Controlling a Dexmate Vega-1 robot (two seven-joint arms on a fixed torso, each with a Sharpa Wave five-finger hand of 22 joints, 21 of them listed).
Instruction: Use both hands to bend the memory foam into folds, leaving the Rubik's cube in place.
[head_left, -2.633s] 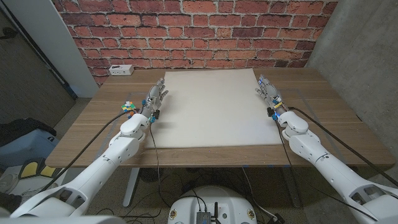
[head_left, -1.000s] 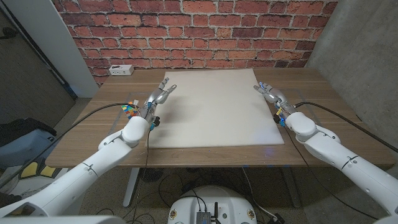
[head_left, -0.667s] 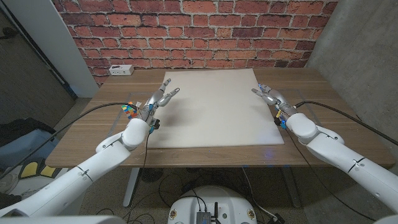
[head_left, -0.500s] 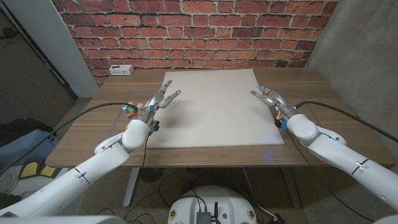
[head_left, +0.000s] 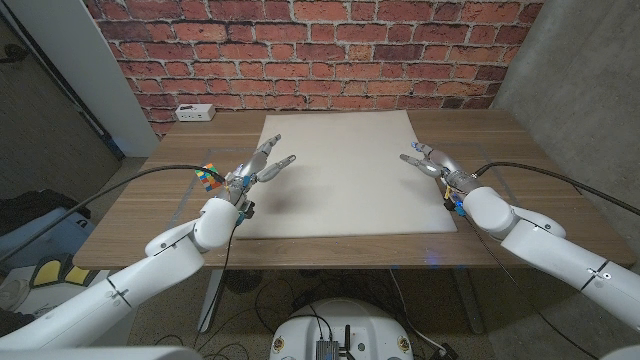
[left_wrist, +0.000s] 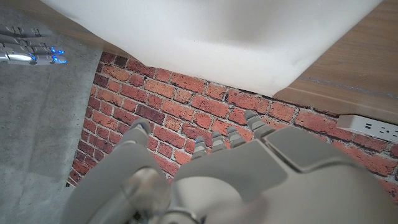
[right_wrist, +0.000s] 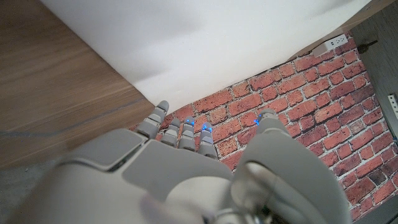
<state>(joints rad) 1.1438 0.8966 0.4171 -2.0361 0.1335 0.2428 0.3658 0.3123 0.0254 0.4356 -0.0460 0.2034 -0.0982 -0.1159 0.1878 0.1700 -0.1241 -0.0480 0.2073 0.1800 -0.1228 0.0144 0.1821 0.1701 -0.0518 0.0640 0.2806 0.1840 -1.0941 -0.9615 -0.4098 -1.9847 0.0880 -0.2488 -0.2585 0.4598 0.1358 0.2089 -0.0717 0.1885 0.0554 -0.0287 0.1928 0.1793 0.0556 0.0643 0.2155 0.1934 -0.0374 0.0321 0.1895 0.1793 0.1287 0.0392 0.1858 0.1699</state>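
A: Both hands are up at the flanks of the memory foam sheet (head_left: 343, 175), which lies flat across the middle of the wooden table (head_left: 520, 190). The left hand (head_left: 258, 168) is spread, fingers apart over the sheet's left edge, gripping nothing.

B: Same on the other side. The right hand (head_left: 433, 167) is spread at the right edge, nothing in it. Neither set of fingertips touches the foam, as I can tell from the head view.

A: Now look at the Rubik's cube (head_left: 208, 176). It sits on the table just left of the left hand, right beside the wrist and its cable.

B: That's my worry. If that arm swings outward while scooping under the edge, the forearm or the cable could shove the cube, and the cube is meant to stay put.

A: Second risk: uneven effort. If one hand pushes inward before the other has a hold, the whole sheet may slide across the table instead of buckling.

B: And foam springs back. A shallow pinch at the rim could slip off, and any fold would flatten again.
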